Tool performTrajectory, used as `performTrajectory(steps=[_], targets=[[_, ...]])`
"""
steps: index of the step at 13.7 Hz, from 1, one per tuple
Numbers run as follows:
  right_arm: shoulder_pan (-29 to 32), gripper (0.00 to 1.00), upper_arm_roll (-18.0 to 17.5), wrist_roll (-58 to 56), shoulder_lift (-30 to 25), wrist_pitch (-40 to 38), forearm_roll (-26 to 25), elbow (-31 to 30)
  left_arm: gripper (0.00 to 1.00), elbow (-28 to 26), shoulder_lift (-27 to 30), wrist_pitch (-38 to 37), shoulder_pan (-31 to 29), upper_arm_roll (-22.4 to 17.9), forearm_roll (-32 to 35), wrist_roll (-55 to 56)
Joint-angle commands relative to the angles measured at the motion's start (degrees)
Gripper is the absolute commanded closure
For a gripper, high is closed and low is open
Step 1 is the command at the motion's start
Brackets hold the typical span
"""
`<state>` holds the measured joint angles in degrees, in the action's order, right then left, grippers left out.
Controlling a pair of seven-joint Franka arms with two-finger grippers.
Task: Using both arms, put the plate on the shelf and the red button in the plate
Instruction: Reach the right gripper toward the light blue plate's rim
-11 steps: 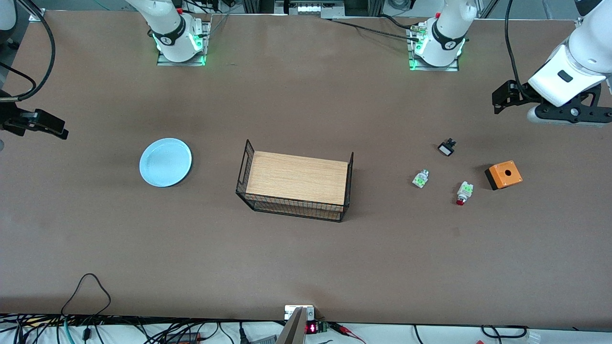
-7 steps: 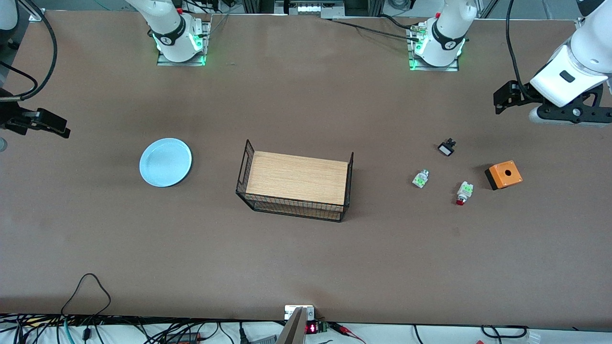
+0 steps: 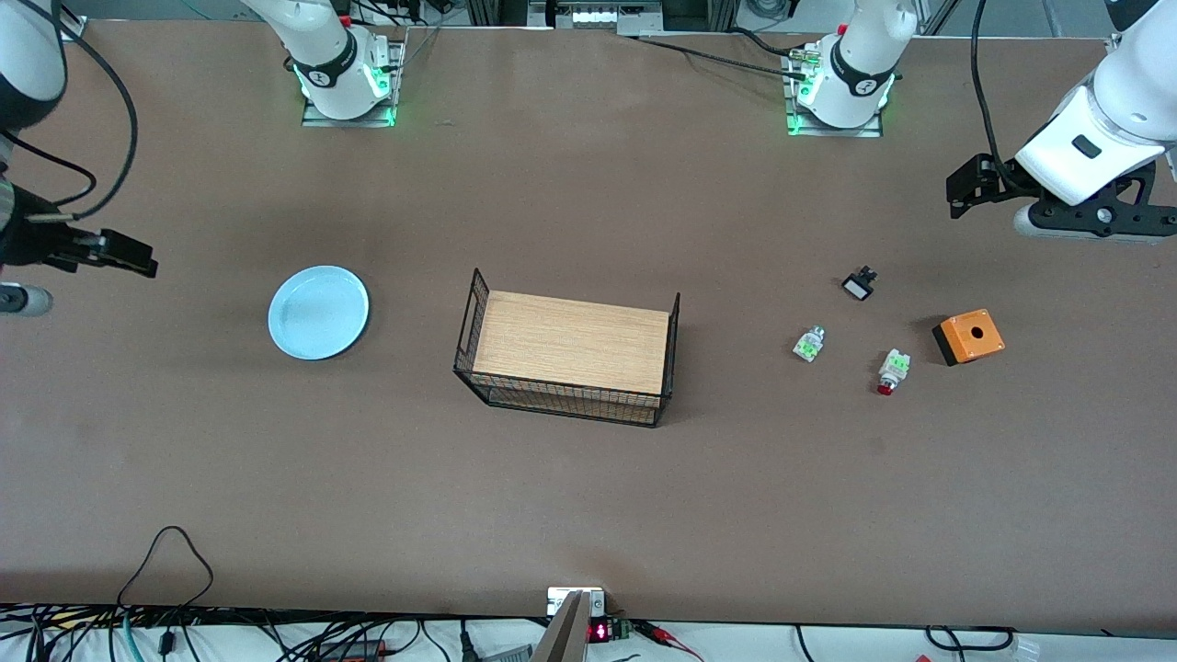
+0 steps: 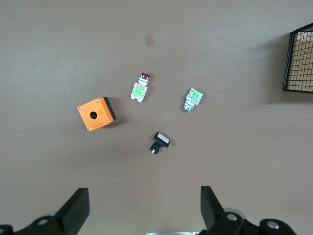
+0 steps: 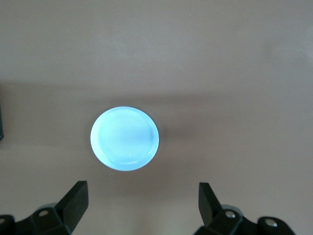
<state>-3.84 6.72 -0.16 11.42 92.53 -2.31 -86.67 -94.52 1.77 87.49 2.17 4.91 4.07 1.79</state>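
Observation:
The light blue plate (image 3: 318, 312) lies on the table toward the right arm's end and also shows in the right wrist view (image 5: 124, 138). The red button (image 3: 891, 370), white with a green label and red cap, lies toward the left arm's end and shows in the left wrist view (image 4: 140, 89). My right gripper (image 3: 37, 248) is up over the table's end beside the plate, open and empty (image 5: 142, 205). My left gripper (image 3: 1099, 219) is up over the table's other end, open and empty (image 4: 145, 215).
A black wire basket with a wooden floor (image 3: 570, 357) stands mid-table. Near the red button lie a white-and-green part (image 3: 808, 344), a black-and-white part (image 3: 859, 283) and an orange box with a hole (image 3: 968, 336). They also show in the left wrist view, the orange box (image 4: 96, 113) closest to the button.
My right gripper has shifted a little toward the plate. My left gripper has barely moved. Nothing on the table has moved.

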Motion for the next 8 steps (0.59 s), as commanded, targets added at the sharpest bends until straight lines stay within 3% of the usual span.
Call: performTrajectory(steps=[1, 4, 8], targets=[[0.15, 0.00, -0.12, -0.37, 2.63, 3.70, 0.47, -0.51, 0.00, 1.18, -0.19, -1.19, -0.23, 0.10, -0.82, -0.39], [-0.03, 0.00, -0.12, 0.33, 4.22, 6.08, 0.03, -3.75, 0.00, 1.18, -0.19, -1.10, -0.15, 0.10, -0.82, -0.30], [0.68, 0.00, 0.14, 0.42, 3.35, 12.13, -0.15, -13.50, 0.00, 1.18, -0.01, -1.53, -0.06, 0.19, -0.82, 0.14]])
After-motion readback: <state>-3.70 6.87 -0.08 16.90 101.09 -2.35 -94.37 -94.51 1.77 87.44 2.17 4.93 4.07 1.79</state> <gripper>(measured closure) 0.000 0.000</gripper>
